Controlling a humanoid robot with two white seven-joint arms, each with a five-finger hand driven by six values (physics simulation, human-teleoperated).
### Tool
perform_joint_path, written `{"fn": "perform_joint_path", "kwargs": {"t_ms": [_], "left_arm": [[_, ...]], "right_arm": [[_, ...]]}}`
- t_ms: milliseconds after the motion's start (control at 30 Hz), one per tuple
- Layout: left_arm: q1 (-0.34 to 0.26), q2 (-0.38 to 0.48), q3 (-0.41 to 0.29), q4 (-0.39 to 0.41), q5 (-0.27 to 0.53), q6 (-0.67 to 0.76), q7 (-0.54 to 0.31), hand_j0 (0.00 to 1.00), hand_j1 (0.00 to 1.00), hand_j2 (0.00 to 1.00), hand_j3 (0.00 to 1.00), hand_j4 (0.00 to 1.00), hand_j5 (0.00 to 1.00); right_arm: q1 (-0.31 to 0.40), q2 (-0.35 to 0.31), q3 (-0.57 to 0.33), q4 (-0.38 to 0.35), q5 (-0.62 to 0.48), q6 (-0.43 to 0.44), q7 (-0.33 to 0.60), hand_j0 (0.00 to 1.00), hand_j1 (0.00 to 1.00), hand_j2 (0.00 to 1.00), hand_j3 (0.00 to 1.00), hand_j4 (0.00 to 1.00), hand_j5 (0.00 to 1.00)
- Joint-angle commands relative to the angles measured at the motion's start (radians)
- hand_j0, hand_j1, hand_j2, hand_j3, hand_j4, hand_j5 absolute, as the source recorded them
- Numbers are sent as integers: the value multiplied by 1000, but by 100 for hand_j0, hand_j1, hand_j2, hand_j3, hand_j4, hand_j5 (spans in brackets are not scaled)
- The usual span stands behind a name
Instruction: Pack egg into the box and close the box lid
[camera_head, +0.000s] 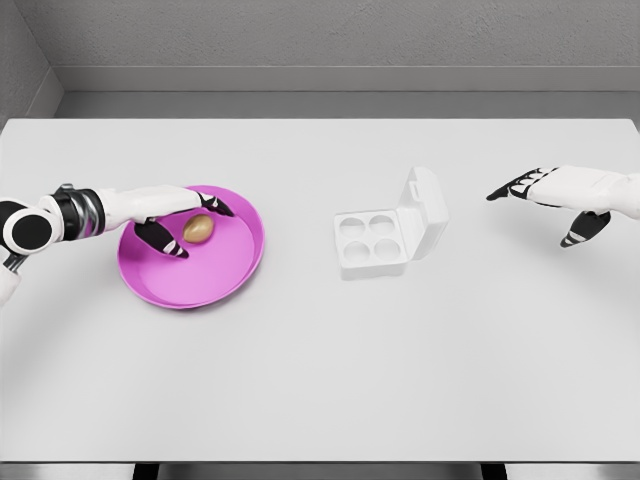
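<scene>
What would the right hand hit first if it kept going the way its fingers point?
Probably the open lid of the egg box: the right hand points left toward it, with bare table between. Its height above the table is unclear.

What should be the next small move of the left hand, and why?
Probably close the fingers on the egg and lift it. The left hand is over the pink bowl with fingers on either side of the egg, not visibly gripping it. The egg box stands open, all four cups empty.

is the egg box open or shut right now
Open: the egg box has its lid tilted up on the right side, and its four cups show empty.
</scene>
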Motion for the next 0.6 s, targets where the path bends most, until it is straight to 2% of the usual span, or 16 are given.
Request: {"fn": "perform_joint_path", "kwargs": {"t_ms": [0,200,300,567], "left_arm": [[0,2,1,0,5,1,0,72,72,72,72,72,72],[9,2,1,-2,5,1,0,63,63,63,63,63,63],[12,2,1,-5,7,1,0,54,54,54,54,54,54],[11,2,1,-5,19,3,0,46,46,46,46,46,46]], "right_arm": [[0,-1,1,0,-4,2,0,100,100,100,100,100,100],[0,-1,2,-4,-4,2,0,100,100,100,100,100,100],[2,-1,2,-4,-4,2,0,100,100,100,100,100,100],[0,-1,5,-5,-4,2,0,100,100,100,100,100,100]]}}
